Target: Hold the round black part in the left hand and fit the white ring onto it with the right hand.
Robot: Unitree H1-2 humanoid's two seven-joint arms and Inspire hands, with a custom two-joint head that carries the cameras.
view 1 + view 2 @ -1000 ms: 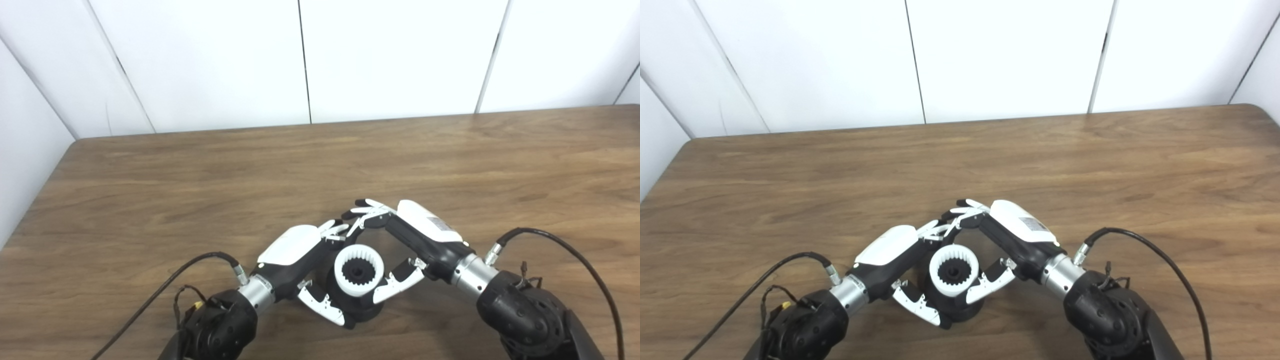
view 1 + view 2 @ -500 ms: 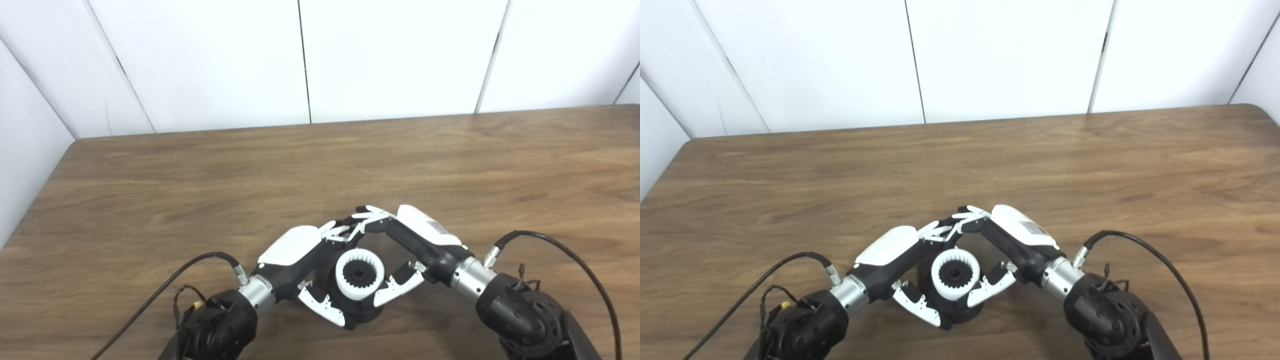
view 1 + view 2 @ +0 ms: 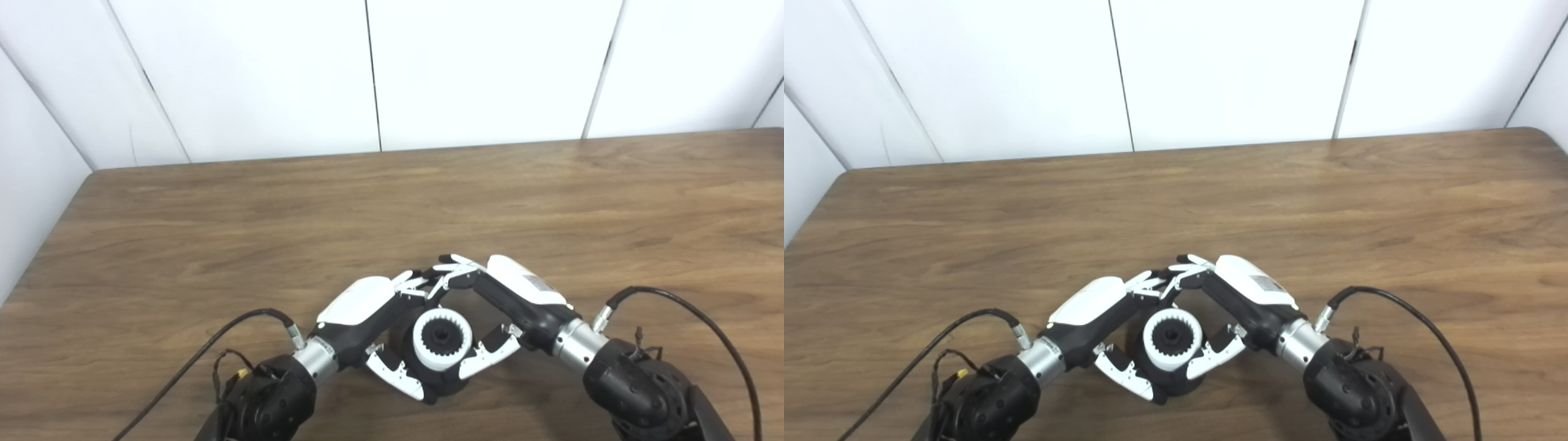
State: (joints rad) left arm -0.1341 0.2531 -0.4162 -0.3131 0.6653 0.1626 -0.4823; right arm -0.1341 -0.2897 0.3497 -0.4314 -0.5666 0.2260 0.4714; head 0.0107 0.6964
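Observation:
The round black part (image 3: 452, 386) stands on the table near the front edge, and my left hand (image 3: 367, 306) is shut on it, thumb in front and fingers curled behind. The white ring (image 3: 441, 363), toothed on its inside, sits on top of the black part. My right hand (image 3: 517, 294) is shut on the ring from the right: its thumb presses the ring's front right side and its fingers arch over the far side. The fingertips of both hands meet behind the ring. The black part's upper half is hidden by the ring and the hands.
The brown wooden table (image 3: 245, 214) stretches to white wall panels at the back. Its left edge (image 3: 43, 245) runs diagonally. Black cables (image 3: 704, 312) loop from both wrists over the tabletop.
My right hand has sunk a little and come nearer, bringing the white ring lower on the black part. The left hand has stayed put.

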